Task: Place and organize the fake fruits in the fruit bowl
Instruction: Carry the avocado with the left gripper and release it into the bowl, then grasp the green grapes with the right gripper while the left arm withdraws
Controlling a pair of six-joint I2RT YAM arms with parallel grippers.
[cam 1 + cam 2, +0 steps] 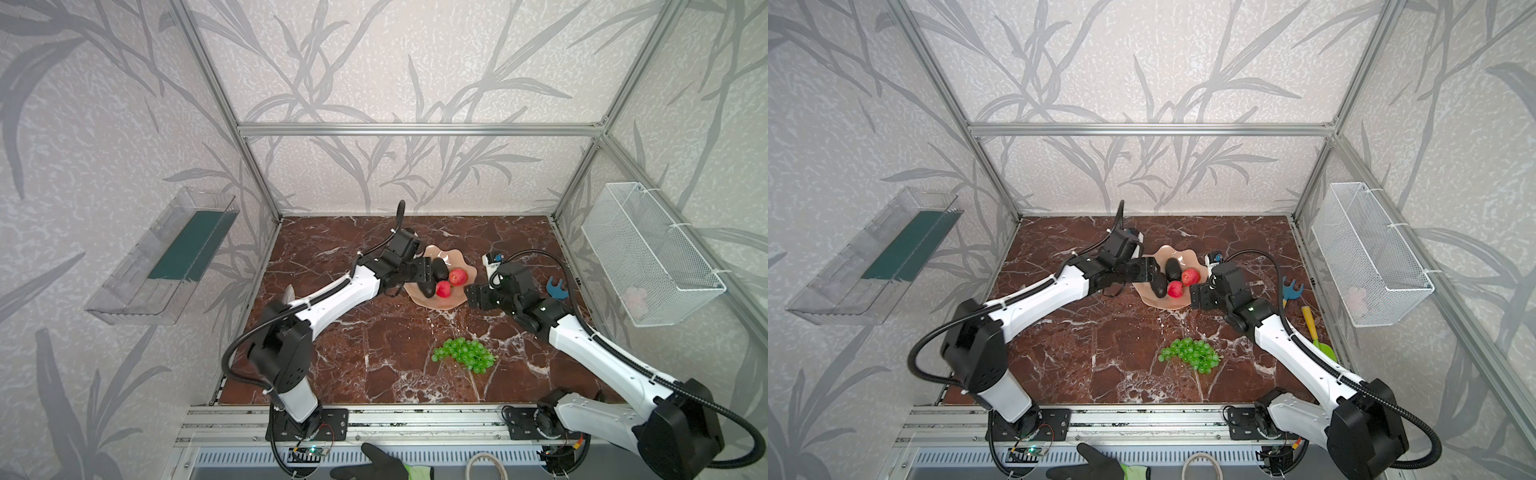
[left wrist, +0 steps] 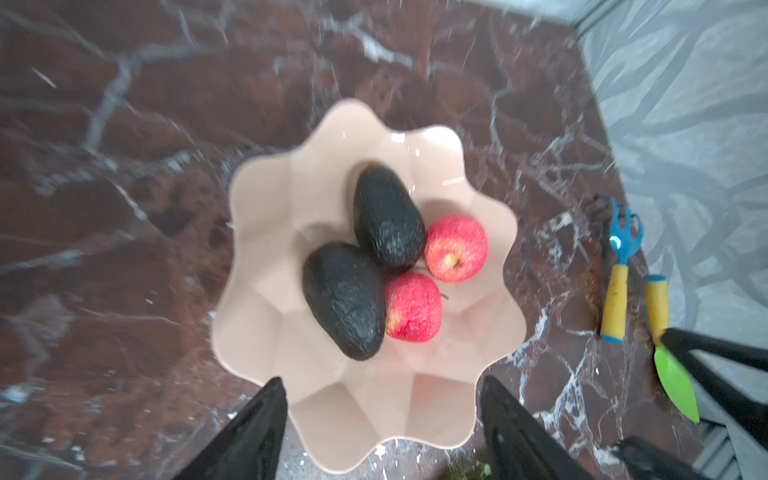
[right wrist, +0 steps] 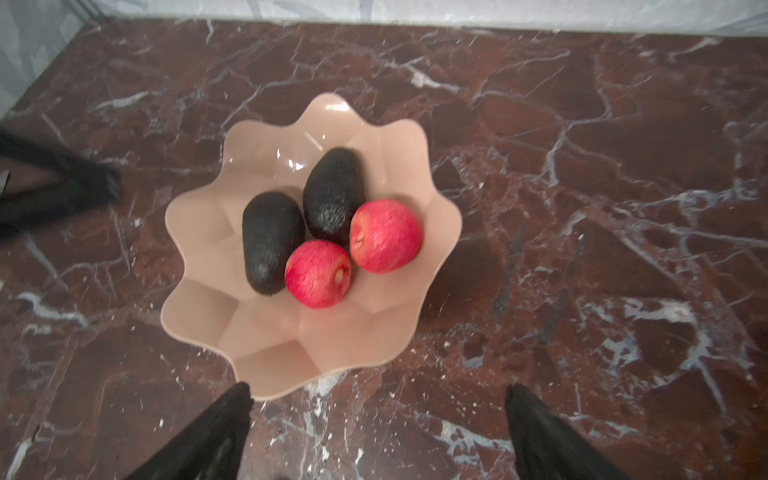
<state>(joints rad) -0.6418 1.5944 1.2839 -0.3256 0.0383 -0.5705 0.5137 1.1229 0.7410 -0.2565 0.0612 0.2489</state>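
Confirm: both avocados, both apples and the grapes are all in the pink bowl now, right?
No. The grapes lie on the marble table, nearer the camera than the bowl, as both top views show. Both avocados and both apples are in the bowl.

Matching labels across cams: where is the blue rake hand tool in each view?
Top view: blue rake right of the fruit bowl, handle hidden.
Top view: blue rake in the same place, yellow handle partly showing.
Left wrist: blue rake beside the green scoop, apart from the bowl.
Right wrist: not in it.
Shared landmark: the fruit bowl.
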